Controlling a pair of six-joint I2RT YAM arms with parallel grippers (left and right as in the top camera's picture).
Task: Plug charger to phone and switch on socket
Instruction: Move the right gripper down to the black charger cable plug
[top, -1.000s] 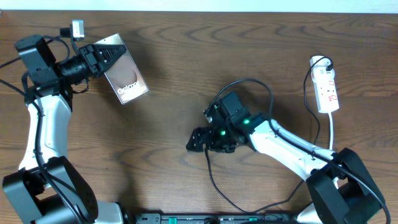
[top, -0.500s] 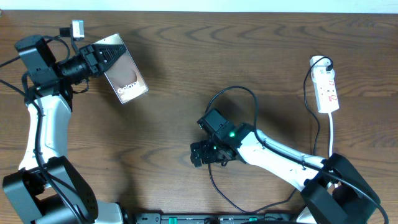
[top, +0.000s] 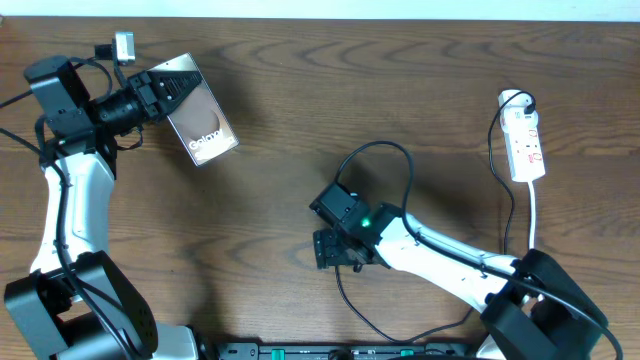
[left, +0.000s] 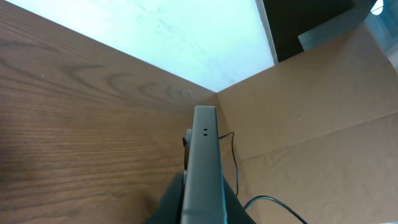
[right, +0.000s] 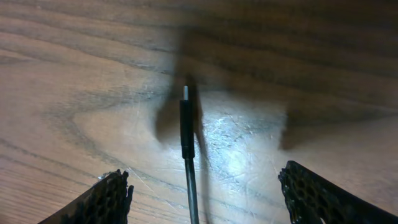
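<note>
The left pincer (top: 163, 92) was clamped on one short end of the phone (top: 203, 125), near the far left corner of the counter (top: 270, 200). The other end pointed out toward the middle, probably so a plug could be brought to it. In the left wrist view the phone showed only as a thin edge with two small holes, and the port itself could not be made out there.

The right pincer (top: 335, 250) hung low over the middle of the counter with its fingers (right: 113, 196) spread wide, holding nothing. The charger (right: 186, 134) lay flat between them, its plug tip (right: 185, 93) pointing away from the wrist camera. That looked like a line-up for a pinch just behind the tip.

The socket (top: 526, 145) lay well apart at the far right edge, its white cord (top: 533, 215) trailing toward the robot, with no arm near its switch. Neither part of the task looked done. The grasp would likely need to be close to the tip, since a hold further back could let the thin cable droop.
</note>
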